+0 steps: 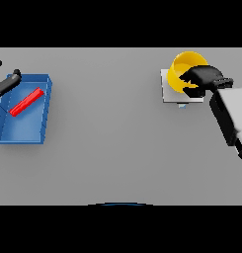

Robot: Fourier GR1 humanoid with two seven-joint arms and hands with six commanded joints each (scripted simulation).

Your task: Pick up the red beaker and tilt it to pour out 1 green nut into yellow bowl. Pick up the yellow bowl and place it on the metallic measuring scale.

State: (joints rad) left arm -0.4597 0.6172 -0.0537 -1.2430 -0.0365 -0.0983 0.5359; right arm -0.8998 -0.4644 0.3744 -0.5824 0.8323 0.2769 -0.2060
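Bowl [184, 69]: yellow, round, upright, at the far right of the worktop [117, 148]. It sits over the scale, its rim reaching past the scale's far edge.
Bowl contents: cannot tell; the inside shows only yellow where it is not covered by the hand.
Scale [170, 94]: pale, flat, square plate at the far right, directly under the bowl. A small bluish mark shows at its near edge.
Right hand [204, 78]: dark, at the right side of the bowl, overlapping its right rim and near right wall.
Right hand fingers [187, 79]: curled round the bowl's rim, holding the bowl. One dark part points right, away from the bowl.
Right arm [230, 116]: white and grey, entering from the right edge and running up and left to the hand.
Beaker [26, 102]: red, seen as a long narrow bar lying on its side at a slant inside the tray, its far end toward the right.
Tray [39, 132]: blue, rectangular, with raised walls, at the far left of the worktop, well apart from the bowl and scale.
Left hand [7, 83]: dark, at the far left edge, over the tray's far left corner, apart from the beaker.
Left hand fingers: straight and relaxed, holding nothing.
Worktop: grey, plain, carrying the tray at left and the scale at right.
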